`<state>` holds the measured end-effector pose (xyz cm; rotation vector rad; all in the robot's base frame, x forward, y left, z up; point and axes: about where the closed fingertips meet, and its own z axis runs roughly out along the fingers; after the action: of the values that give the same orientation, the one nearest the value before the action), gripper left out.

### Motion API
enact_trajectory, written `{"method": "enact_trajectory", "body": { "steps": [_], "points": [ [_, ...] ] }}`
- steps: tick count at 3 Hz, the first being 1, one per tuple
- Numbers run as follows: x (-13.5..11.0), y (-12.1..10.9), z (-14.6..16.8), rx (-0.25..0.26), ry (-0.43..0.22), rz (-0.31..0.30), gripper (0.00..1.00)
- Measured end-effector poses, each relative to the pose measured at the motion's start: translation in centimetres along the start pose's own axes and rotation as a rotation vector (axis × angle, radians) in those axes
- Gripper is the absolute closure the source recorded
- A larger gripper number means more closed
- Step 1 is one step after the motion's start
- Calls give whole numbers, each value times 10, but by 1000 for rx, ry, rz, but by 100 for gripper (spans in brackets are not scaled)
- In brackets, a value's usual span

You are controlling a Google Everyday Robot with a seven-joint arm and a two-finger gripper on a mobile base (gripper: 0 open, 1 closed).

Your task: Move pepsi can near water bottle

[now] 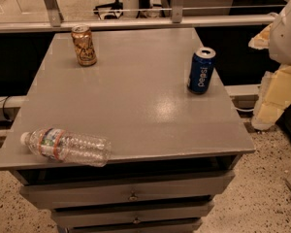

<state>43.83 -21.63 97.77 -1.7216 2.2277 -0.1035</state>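
Grey is the stage here: a flat grey table (131,110) fills the view, with drawers (131,195) stacked under its front edge. Over on the right side, close to the table's right edge, the pepsi can (201,70) stands upright, dark blue, white lettering facing us, silver top catching the light. Down at the front left corner there's the water bottle (65,146), lying on its side along the front edge, white cap pointing left, red-and-white label band near the cap end. The two are well apart, with nearly the whole tabletop between them. Back left, a gold-brown can (84,45) stands upright, well away from both. At the upper right edge of the view a white rounded robot part (287,30) hangs beyond the table, and pale yellow blocks (274,101) sit below it. The gripper is in view at the right edge, spread fully open.
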Motion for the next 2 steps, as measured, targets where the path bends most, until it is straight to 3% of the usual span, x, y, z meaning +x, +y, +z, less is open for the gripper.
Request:
{"method": "enact_trajectory", "body": {
  "steps": [2],
  "points": [
    [3,-12,15,11,-27,34,0]
  ]
}}
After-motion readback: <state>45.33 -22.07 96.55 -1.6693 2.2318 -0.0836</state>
